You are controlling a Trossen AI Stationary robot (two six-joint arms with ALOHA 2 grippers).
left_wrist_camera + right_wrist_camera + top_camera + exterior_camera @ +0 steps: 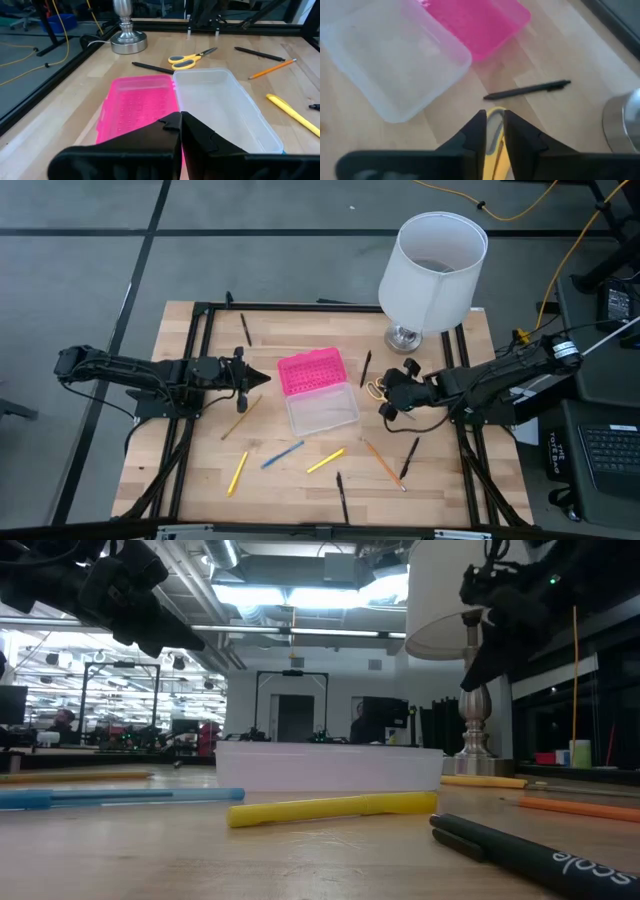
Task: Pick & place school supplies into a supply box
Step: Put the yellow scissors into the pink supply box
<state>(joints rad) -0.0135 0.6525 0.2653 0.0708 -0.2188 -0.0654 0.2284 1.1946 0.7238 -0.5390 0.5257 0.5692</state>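
The box (318,387) lies open at the middle of my table, its pink lid (310,370) flat on the far side and the clear base (322,408) on the near side, with nothing visible inside. The scissors (375,388) lie just right of the box, and my right gripper (390,394) is over them: in my right wrist view the yellow handle (494,135) shows through the narrow gap between my two fingers (470,137), which stand slightly parted well above it. A black pen (365,367) lies just beyond the scissors, toward the lamp (430,272). Nearer the front edge lie a blue pen (282,455), two yellow pens (325,460) (237,472), an orange pencil (380,461) and more black pens (409,456) (342,494); a tan pencil (241,418) lies left of the box and another black pen (245,328) at the far left. On the black pen closest to the low camera (540,852) I read white letters, apparently "scole". My right arm reaches in from the right side, stretched toward the box. My left arm lies stretched from the left, its gripper (262,377) closed, empty, and pointing at the lid from just left of it.
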